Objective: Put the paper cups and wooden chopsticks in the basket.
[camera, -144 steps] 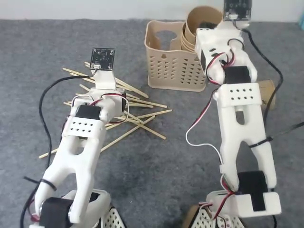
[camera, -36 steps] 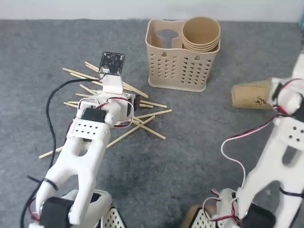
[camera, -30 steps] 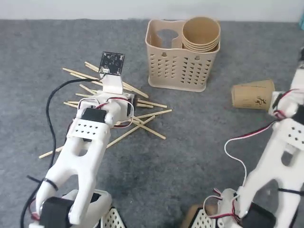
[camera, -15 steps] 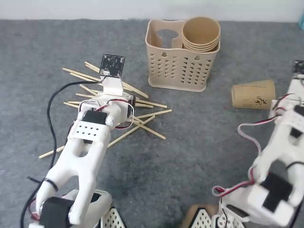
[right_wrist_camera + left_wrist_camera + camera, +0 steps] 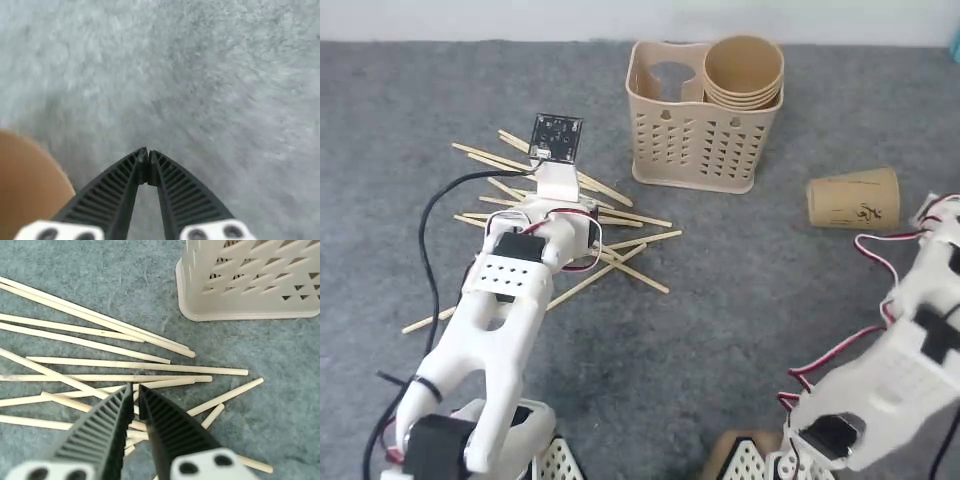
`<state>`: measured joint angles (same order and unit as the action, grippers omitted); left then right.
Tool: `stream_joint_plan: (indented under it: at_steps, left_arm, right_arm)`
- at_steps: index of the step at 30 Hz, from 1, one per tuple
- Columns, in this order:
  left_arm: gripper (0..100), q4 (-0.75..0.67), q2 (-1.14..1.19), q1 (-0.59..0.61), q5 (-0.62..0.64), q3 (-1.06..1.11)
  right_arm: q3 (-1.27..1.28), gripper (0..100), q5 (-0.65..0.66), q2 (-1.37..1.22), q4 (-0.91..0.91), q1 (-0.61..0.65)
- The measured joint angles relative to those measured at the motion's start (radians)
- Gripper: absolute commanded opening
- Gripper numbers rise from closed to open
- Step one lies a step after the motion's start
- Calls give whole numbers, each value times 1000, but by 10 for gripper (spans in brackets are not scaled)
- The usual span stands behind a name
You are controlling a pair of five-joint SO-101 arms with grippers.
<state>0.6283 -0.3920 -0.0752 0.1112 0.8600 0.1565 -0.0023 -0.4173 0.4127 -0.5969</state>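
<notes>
Cup stack (image 5: 745, 68) sits in basket (image 5: 690, 150). One paper cup (image 5: 853, 200) lies right of basket, dark print unreadable. Chopsticks (image 5: 135, 365) left of basket. Left gripper (image 5: 135, 387) narrow, empty; right gripper (image 5: 146, 152) closed, empty.

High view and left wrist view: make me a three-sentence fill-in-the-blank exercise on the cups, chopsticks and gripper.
The lone paper cup lies on its ___ outside the basket. In the high view, the stack of paper cups stands in the basket's ___ compartment. The left gripper, above the wooden chopsticks, is ___.
Missing words: side; right; shut.
</notes>
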Motion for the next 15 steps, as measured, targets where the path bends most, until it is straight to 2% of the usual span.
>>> stream_joint_plan:
  at_steps: [3,6,10,15]
  left_arm:
    - [12,0,0,0,0,0]
    - [12,0,0,0,0,0]
    - [12,0,0,0,0,0]
    - [12,0,0,0,0,0]
  right_arm:
    - [-44,12,-75,-25,-12,14]
    - [-86,39,-129,-25,55,17]
    - [-149,164,-140,55,292,23]
    - [-212,169,-43,204,565,77]
